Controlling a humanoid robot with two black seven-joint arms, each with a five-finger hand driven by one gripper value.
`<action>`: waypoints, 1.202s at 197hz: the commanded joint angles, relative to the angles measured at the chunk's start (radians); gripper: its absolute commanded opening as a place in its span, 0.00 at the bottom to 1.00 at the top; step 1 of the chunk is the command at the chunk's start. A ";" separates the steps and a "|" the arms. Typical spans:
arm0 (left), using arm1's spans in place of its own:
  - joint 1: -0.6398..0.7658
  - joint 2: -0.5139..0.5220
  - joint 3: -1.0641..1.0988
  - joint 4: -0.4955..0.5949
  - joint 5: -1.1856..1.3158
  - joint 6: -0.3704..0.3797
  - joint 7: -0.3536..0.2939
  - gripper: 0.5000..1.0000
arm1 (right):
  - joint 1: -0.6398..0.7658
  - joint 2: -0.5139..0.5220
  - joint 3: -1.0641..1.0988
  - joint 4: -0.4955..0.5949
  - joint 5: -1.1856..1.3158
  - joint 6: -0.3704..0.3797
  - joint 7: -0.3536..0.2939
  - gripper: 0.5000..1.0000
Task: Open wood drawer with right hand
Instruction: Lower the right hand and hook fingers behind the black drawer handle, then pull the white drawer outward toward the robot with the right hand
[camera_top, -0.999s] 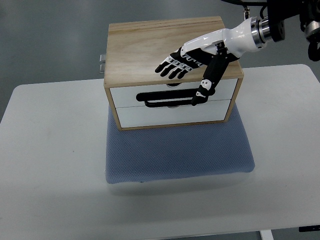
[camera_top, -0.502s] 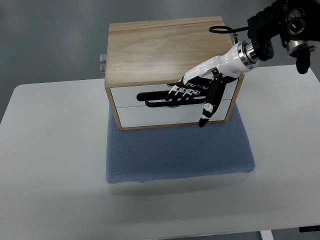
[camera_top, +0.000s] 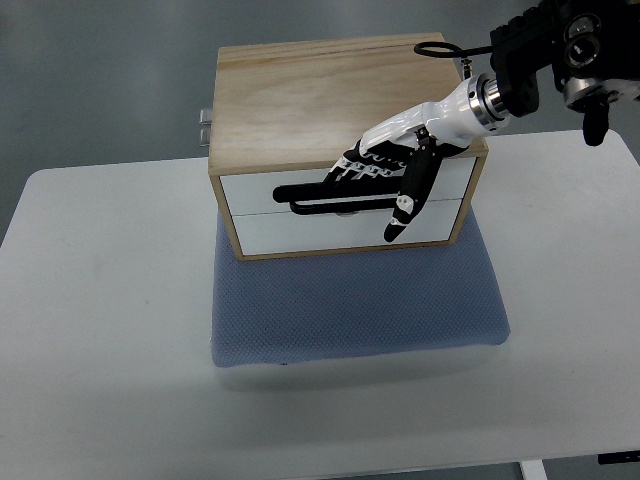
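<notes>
Your right hand (camera_top: 375, 180) reaches over the wood drawer (camera_top: 345, 190) with fingers spread, holding nothing, so it can hook the black handle (camera_top: 300, 199).

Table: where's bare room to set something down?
Bare table left of the blue pad, right of it, and the strip below. The pad's front half is bare. Crowded at the wood drawer box, where the right hand works.

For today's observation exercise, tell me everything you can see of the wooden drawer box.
The wooden drawer box is light, pale-grained wood with two white drawer fronts, both looking closed. A black bar handle runs across the front. It sits on a blue pad on the white table. The right robot hand reaches over its front, fingers at the handle.
</notes>
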 joint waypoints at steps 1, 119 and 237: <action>0.000 0.000 0.000 0.000 0.000 0.000 -0.001 1.00 | -0.003 0.009 -0.003 0.000 0.003 -0.016 -0.001 0.89; 0.000 0.000 0.000 0.000 0.000 0.000 -0.001 1.00 | -0.021 0.040 -0.038 0.000 0.002 -0.087 -0.015 0.89; 0.000 0.000 0.000 0.000 0.000 0.000 -0.001 1.00 | -0.029 0.044 -0.047 0.000 0.000 -0.067 -0.049 0.89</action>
